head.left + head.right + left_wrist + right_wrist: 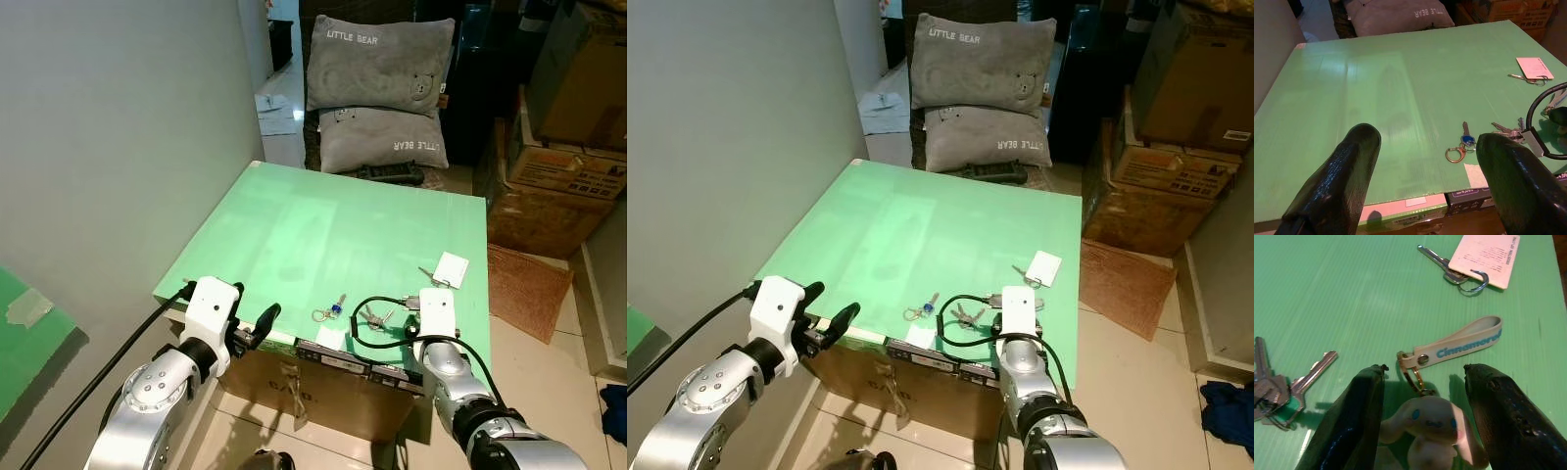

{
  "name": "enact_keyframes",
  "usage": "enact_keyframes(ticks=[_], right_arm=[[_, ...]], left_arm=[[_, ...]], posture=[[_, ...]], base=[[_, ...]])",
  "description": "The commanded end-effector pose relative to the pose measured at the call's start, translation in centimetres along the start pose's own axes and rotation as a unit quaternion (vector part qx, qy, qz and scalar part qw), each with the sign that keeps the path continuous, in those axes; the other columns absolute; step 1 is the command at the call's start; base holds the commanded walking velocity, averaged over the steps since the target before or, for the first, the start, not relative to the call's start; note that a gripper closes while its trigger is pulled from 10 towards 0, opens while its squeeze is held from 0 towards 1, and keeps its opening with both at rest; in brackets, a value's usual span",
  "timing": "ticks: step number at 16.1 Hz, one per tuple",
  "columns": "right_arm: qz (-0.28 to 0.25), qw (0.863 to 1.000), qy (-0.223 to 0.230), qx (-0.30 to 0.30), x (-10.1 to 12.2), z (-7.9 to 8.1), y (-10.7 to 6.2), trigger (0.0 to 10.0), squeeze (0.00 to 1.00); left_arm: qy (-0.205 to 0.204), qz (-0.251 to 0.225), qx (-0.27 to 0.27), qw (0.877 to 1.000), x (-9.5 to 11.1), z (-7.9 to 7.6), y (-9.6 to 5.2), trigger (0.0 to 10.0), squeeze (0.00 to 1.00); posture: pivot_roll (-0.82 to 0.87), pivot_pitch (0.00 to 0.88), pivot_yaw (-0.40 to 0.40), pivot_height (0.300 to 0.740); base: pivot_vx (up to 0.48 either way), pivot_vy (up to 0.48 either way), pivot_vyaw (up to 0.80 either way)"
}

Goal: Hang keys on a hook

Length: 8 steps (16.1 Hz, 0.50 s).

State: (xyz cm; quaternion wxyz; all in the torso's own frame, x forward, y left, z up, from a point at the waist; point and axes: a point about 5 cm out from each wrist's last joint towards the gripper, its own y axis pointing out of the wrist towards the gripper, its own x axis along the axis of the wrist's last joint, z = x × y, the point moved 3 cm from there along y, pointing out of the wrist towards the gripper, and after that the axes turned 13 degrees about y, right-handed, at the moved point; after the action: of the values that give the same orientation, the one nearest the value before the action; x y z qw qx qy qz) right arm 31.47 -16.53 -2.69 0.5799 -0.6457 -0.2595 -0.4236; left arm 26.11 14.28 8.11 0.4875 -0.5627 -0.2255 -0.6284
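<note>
The left gripper [257,324] hovers at the green table's [294,225] near edge, fingers spread, empty; the blue-capped key [1465,138] with its gold ring lies flat ahead; the right gripper [1422,418], fingers apart, straddles a glossy Cinnamoroll charm [1425,423]; closing squarely on that rounded figure should lift its strap [1462,342].

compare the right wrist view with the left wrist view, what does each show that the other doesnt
Right wrist view alone: a white Cinnamoroll charm between the right end effector fingers, which stand open around it, with its cream strap beyond.

Left wrist view alone: the blue-capped key on a gold ring, a black cable loop, the grey pillow, and the open left end effector at the board's near edge.

Both: the green board, the silver key bunch and the key with a pale tag.
</note>
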Motion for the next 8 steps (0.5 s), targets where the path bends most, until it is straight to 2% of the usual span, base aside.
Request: enact_keyframes(ticks=[1, 5, 6, 8], right_arm=[[0.004, 1.0, 0.001, -0.002, 0.37, 0.2, 0.16, 10.0, 0.0], [0.001, 1.0, 0.005, -0.007, 0.89, 0.03, 0.32, 10.0, 0.0], [-0.003, 1.0, 0.009, -0.009, 1.11, -0.05, 0.37, 10.0, 1.0], [-0.005, 1.0, 0.009, -0.009, 1.36, -0.12, 0.44, 10.0, 1.0]], left_arm=[[0.004, 0.01, -0.004, 1.0, -0.42, -0.05, -0.09, 10.0, 0.0], [0.003, 0.011, -0.005, 1.0, -0.46, -0.1, -0.17, 10.0, 0.0], [0.003, 0.011, -0.005, 1.0, -0.47, -0.1, -0.19, 10.0, 0.0], [0.003, 0.012, -0.004, 1.0, -0.49, -0.07, -0.2, 10.0, 0.0]], posture=[[0.12, 0.083, 0.087, 0.74], [0.13, 0.09, 0.09, 0.74], [0.13, 0.09, 0.09, 0.74], [0.13, 0.09, 0.09, 0.74]], base=[[0.0, 0.0, 0.0], [0.0, 0.0, 0.0], [0.0, 0.0, 0.0], [0.0, 0.0, 0.0]])
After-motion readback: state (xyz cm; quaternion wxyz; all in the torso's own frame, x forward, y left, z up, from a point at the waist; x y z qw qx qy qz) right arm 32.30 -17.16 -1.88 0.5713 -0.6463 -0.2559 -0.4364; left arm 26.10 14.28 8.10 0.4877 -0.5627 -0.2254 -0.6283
